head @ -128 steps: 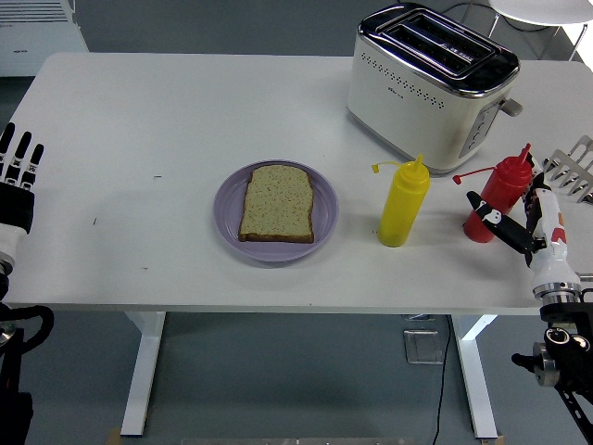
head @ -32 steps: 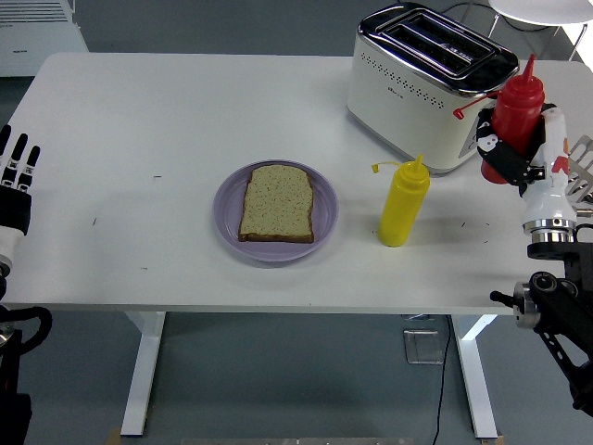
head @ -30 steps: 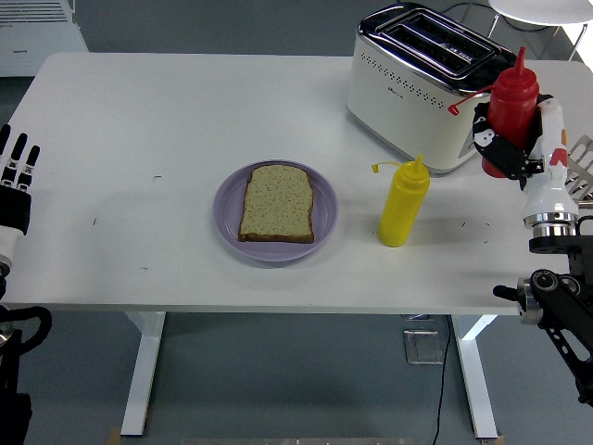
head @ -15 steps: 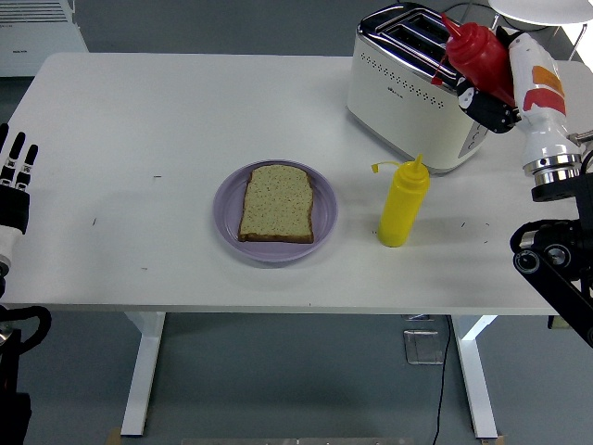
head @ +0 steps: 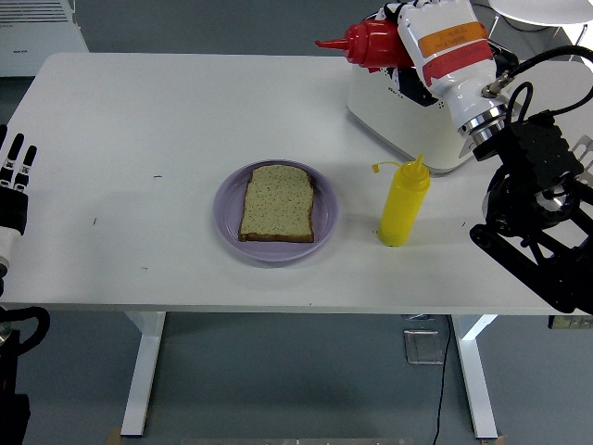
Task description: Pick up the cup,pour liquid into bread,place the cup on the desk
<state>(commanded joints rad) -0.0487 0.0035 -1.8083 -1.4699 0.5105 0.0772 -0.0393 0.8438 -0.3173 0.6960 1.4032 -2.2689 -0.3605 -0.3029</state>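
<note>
A red squeeze bottle (head: 369, 44) is held high above the table by my right hand (head: 419, 37), which is shut on it. The bottle lies almost on its side, its nozzle pointing left, in front of the toaster's top. A slice of brown bread (head: 277, 203) lies on a purple plate (head: 228, 216) at the table's middle, well below and left of the bottle. My left hand (head: 16, 181) rests at the left edge with fingers spread, holding nothing.
A yellow squeeze bottle (head: 403, 202) stands upright just right of the plate. A white and chrome toaster (head: 412, 120) sits at the back right, partly hidden by my right arm. A chair base shows beyond the far right corner.
My right hand lifted the red bottle from the table's right side, carried it up and left past the toaster, and tipped it from upright to nearly horizontal. The left hand stayed put.
</note>
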